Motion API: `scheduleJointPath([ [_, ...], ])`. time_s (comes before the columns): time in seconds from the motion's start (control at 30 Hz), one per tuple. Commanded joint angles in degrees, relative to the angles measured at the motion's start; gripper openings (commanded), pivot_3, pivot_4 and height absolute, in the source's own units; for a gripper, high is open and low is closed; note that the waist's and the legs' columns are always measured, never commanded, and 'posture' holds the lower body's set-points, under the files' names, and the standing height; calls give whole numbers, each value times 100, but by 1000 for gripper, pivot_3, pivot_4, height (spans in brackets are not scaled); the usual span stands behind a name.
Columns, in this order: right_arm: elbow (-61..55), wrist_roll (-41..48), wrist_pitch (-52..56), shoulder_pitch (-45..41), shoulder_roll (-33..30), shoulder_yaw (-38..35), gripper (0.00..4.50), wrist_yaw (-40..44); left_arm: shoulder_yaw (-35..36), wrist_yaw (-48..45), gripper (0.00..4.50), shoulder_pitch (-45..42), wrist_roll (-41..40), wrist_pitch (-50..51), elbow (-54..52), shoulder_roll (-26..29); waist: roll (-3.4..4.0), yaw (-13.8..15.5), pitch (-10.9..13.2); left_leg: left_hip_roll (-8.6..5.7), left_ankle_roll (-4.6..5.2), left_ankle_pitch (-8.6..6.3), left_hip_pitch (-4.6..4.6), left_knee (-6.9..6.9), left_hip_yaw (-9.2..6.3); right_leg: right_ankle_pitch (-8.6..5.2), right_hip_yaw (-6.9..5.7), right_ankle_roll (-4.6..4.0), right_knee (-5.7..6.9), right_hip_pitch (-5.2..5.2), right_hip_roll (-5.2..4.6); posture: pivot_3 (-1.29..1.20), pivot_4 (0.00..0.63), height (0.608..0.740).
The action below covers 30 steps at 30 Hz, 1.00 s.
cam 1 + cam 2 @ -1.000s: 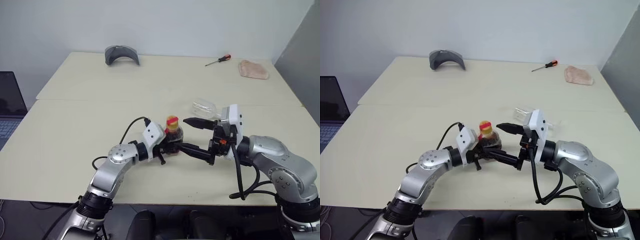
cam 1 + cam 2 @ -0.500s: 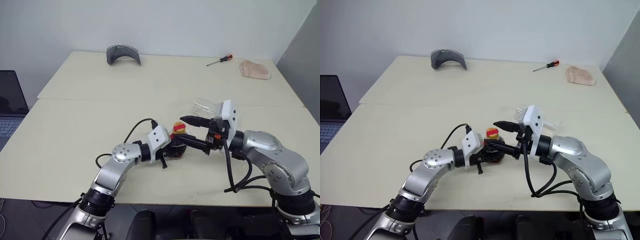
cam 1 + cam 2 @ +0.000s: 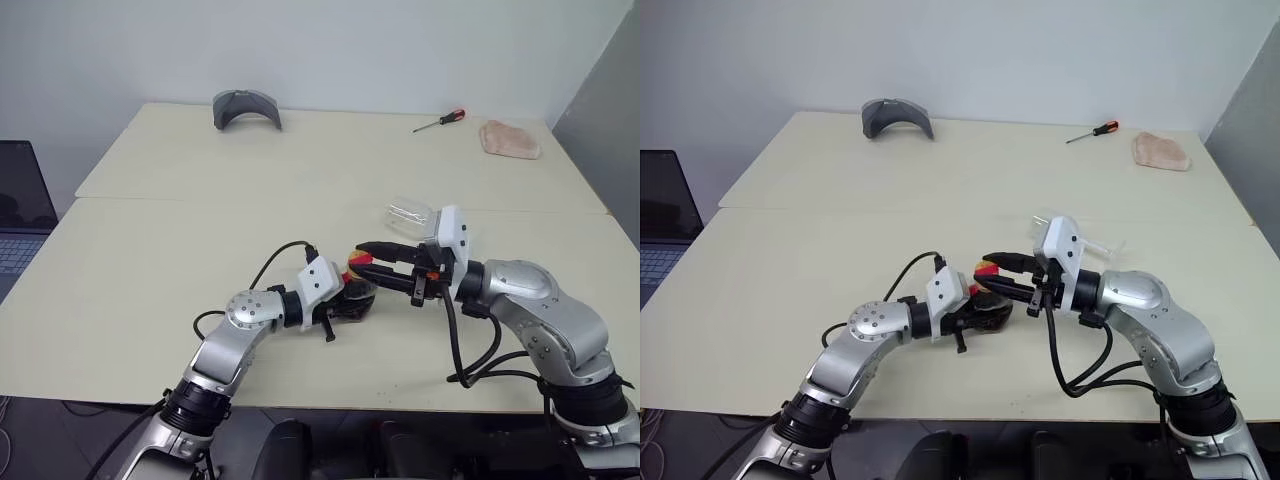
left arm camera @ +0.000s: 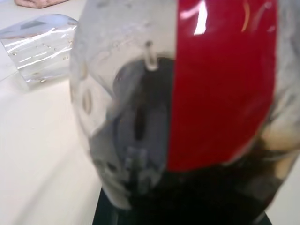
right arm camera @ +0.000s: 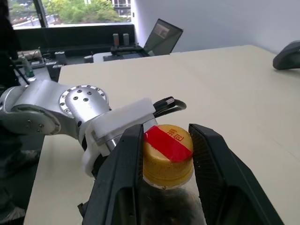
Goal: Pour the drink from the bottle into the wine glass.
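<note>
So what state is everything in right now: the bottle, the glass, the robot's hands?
bottle: held near the table's middle, a little dark drink inside.
cap: on the bottle.
left hand: shut on the bottle.
right hand: closed on the cap.
wine glass: lying on its side, looks empty.
laptop: open.

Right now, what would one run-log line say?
left gripper: shut on bottle | right gripper: jaws astride cap | wine glass: lying behind
</note>
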Motion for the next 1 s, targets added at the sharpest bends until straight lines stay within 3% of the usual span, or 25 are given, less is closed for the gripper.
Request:
scheduleJointPath([
  [0.03, 573, -259, -494, -480, -389, 116, 1161, 940, -134, -296, 756, -64, -171, -73, -438, 4, 2, -4, 2, 0, 0, 0, 0, 0, 0, 0, 0, 0, 0, 0, 0, 0, 150, 740],
  [0.2, 1929, -598, -1093, -1319, -602, 462, 1161, 2072, -230, -485, 755, -86, -204, -93, -520, 15, 3, -7, 2, 4, 2, 0, 5, -1, -2, 0, -1, -1, 0, 1, 6, 0, 150, 740],
  [0.3, 1773, -269, -713, -1353, -686, 347, 1161, 2216, -220, -358, 746, -121, -85, -209, -394, -51, 3, 5, 2, 4, 2, 0, 2, -4, -6, 0, -4, -2, 0, 1, 6, 0, 150, 740],
  [0.33, 1561, -56, -485, -1264, -680, 206, 1161, 2101, -186, -256, 746, -157, -42, -246, -301, -113, 3, 14, 2, 4, 2, 0, 0, -3, -6, 0, -3, -1, -1, 1, 6, 0, 150, 740],
  [0.63, -815, 1248, 973, -126, -442, -1074, 4367, -73, -126, -50, 745, -242, 65, -307, -58, -323, 6, 29, 6, -1, 0, 0, -18, 3, -14, 0, -9, -1, 0, -6, -6, 0, 150, 740],
  [0.73, -1576, 1394, 1224, 538, -155, -1141, 4500, -1005, -123, -18, 744, -291, 77, -334, 53, -392, 6, 23, 6, 2, 0, 0, -12, 0, -16, 0, -10, 0, 1, -4, -2, 0, 150, 740],
  [0.83, -1833, 982, 1104, 791, 213, -958, 4500, -1725, -135, -20, 743, -318, 98, -360, 128, -439, 9, -5, 7, 2, 0, 0, -13, 0, -11, -1, -6, 2, 4, -9, -1, 0, 150, 740],
  [1.0, -1785, 267, 757, 1070, 471, -620, 4500, -2230, -158, -44, 743, -332, 121, -393, 190, -484, 9, 8, 7, -2, -1, 2, -13, 4, -4, -11, -1, 19, 1, -9, 0, 0, 150, 740],
])
